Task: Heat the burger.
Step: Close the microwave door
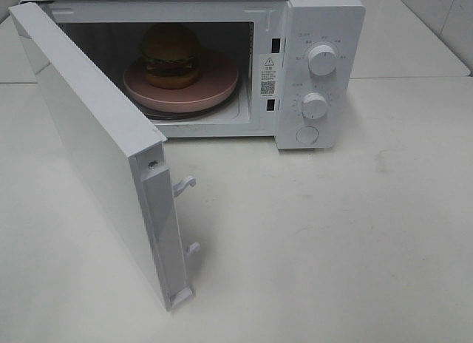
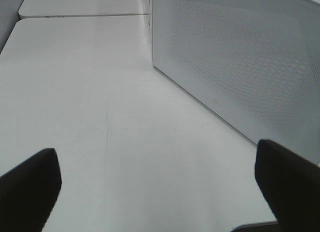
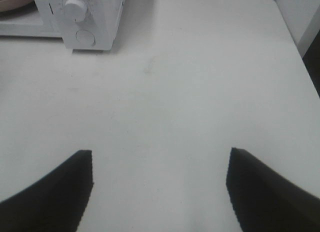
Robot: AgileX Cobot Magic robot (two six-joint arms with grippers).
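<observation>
Burger (image 1: 171, 55) in microwave (image 1: 325, 32); left claw (image 2: 156, 157), right claw (image 3: 160, 153) agape

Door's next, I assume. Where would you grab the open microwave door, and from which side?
Probably the door's top edge near its free end, from above, fingers straddling the thin upright slab. The free end carries two protruding latch hooks, so stay off it. The open left gripper sits on the door's outer side, so it seems best placed.
</observation>
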